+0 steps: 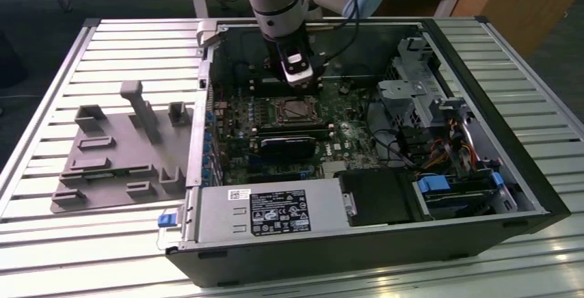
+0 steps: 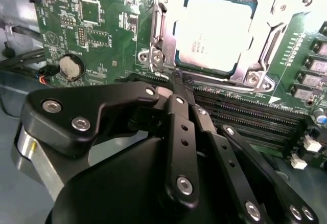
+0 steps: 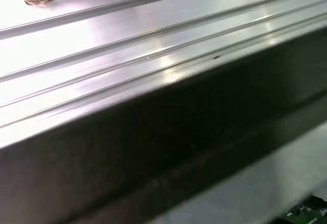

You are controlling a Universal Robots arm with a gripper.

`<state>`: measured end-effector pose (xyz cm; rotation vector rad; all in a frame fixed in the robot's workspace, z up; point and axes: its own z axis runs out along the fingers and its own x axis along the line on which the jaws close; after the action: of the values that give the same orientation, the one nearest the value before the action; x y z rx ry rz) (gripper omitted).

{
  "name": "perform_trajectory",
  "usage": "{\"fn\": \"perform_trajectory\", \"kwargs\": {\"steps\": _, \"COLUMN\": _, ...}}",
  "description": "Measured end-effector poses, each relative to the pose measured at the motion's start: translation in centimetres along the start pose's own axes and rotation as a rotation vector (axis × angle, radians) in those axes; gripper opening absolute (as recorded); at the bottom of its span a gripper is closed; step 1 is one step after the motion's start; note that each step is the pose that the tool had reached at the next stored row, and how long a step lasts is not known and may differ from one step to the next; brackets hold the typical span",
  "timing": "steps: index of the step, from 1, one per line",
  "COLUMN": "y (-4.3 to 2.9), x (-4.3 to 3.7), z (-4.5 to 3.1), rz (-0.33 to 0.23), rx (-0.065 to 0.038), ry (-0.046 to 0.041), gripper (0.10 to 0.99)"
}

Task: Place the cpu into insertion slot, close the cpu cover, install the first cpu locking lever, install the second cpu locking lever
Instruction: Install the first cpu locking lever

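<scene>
Fingers were pressed together, gripping nothing, beside the cover; the cpu lay seated, its far edge in view.

Even, fairly bright light falls from above in the exterior view, with white glare on the ribbed table near the lower edge and deep shadow inside the case. In the second wrist view the cpu is washed out and the gripper close and soft. The first wrist view is blurred, perhaps by nearness, with glare streaks.
</scene>
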<state>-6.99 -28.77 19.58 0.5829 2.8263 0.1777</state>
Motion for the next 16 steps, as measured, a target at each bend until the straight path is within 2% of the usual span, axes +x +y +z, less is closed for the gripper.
{"fn": "perform_trajectory", "kwargs": {"steps": 5, "y": 0.1, "x": -0.14, "z": -0.57, "rz": 0.0, "rx": 0.0, "ry": 0.0, "gripper": 0.102}}
{"fn": "perform_trajectory", "kwargs": {"steps": 10, "y": 0.22, "x": -0.32, "z": -1.08, "rz": -0.001, "rx": 0.004, "ry": -0.0018, "gripper": 0.102}}
{"fn": "perform_trajectory", "kwargs": {"steps": 16, "y": 0.23, "x": -0.34, "z": -1.1, "rz": -0.002, "rx": 0.007, "ry": -0.0028, "gripper": 0.102}}
